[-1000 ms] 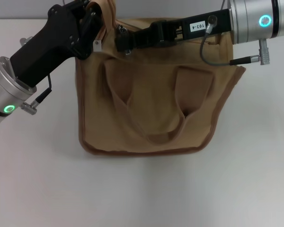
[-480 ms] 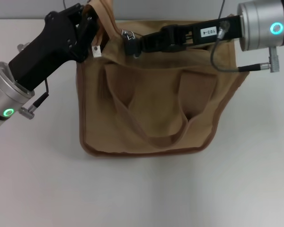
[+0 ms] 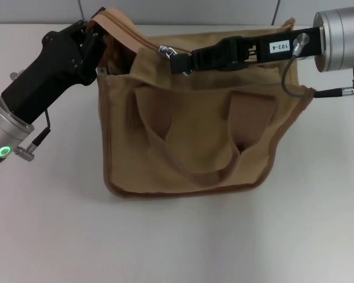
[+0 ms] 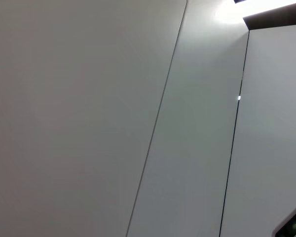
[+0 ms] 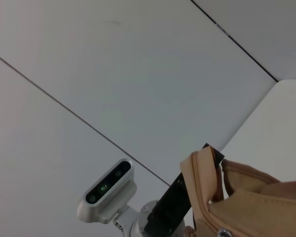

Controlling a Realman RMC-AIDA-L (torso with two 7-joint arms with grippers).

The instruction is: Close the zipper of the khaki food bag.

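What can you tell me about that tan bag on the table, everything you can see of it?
The khaki food bag is a boxy tan canvas tote with darker brown piping along its lower edge, lying on a white table. A wide handle loop lies flat across its face. The left gripper lifts its far-left top corner; the right gripper is at the silver zipper slider.

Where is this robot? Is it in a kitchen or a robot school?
Probably a robot test room, not a kitchen. A plain white table holds only the khaki food bag, bare pale wall panels stand behind, and the left gripper and right gripper work at the bag's top.
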